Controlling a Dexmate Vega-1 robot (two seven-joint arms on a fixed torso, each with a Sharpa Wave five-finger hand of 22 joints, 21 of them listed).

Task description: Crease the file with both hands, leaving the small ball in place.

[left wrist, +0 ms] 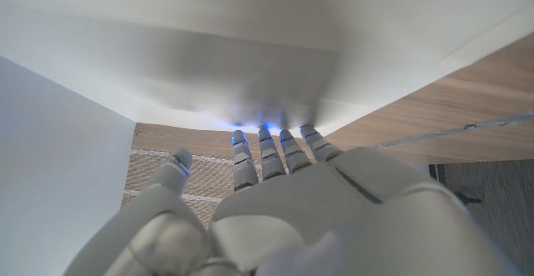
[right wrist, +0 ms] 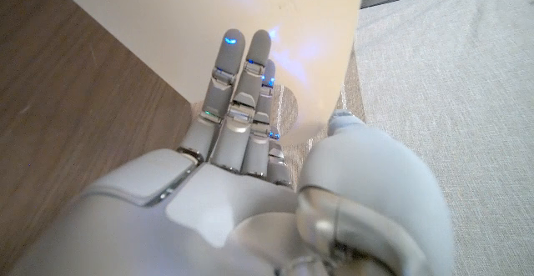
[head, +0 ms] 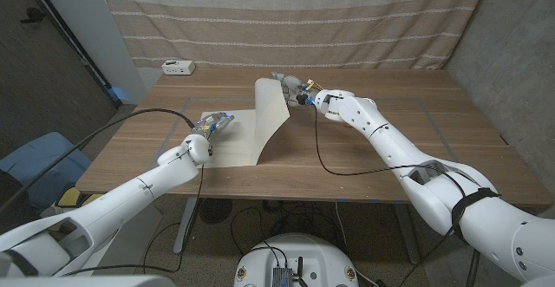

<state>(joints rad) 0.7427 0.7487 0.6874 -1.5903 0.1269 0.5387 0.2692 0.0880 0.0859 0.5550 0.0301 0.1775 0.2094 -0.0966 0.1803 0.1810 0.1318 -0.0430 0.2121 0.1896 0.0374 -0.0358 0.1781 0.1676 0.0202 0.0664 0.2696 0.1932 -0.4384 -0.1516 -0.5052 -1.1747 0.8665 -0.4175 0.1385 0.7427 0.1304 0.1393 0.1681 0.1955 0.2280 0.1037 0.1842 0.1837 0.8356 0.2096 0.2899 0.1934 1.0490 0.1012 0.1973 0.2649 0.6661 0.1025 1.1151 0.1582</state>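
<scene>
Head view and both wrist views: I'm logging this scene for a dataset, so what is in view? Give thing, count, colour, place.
file: one, cream, mid-table, right half lifted upright, left half lying flat.
table: one, brown wood, under everything.
small box: one, white, far left corner of the table.
curtain: one, beige with pale stripes, behind the table.
blue object: one, left of the table, on the floor.
cables: several, black, along both arms.
left hand: one, grey-white, at the file's flat left half.
right hand: one, grey-white, fingers against the raised half.

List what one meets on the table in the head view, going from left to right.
White box → left robot hand → cream file, its right half lifted → right robot hand.
</scene>
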